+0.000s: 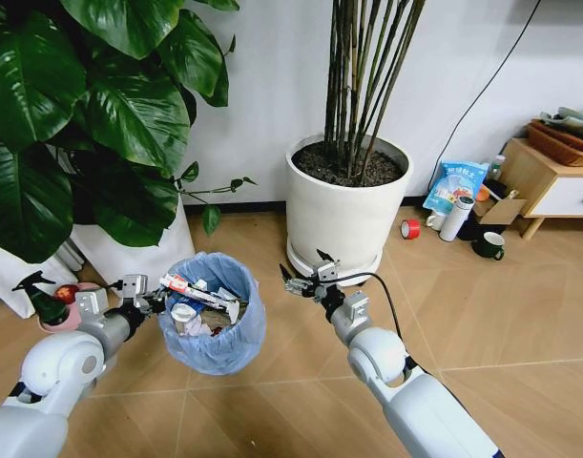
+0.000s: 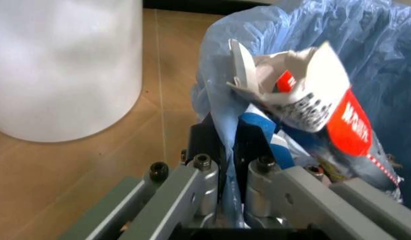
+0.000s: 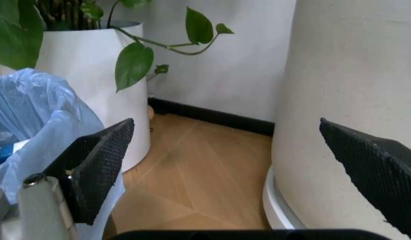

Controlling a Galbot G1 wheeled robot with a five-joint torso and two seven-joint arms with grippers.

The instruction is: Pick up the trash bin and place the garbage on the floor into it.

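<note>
The trash bin (image 1: 215, 329), lined with a crinkly light-blue bag, sits low in front of me on the herringbone floor (image 1: 482, 334). My left gripper (image 1: 154, 301) is shut on its near-left rim; in the left wrist view the fingers (image 2: 204, 175) pinch the blue bag edge (image 2: 222, 127). Garbage lies inside the bin: a red-and-white tube (image 1: 197, 291), a white disc (image 1: 184, 312) and a torn red-white carton (image 2: 315, 107). My right gripper (image 1: 301, 282) hangs open and empty just right of the bin, and its wrist view shows its black pads (image 3: 99, 167) wide apart beside the bin (image 3: 32, 117).
A large white plant pot (image 1: 346, 205) stands right behind the right gripper, and a leafy plant's pot (image 1: 129, 253) is behind the bin. A spray bottle (image 1: 43, 301) stands at far left. By the wooden cabinet (image 1: 549, 176) are a blue-white bag (image 1: 455, 184), red tape roll (image 1: 410, 229), white bottle (image 1: 456, 218) and mug (image 1: 489, 246).
</note>
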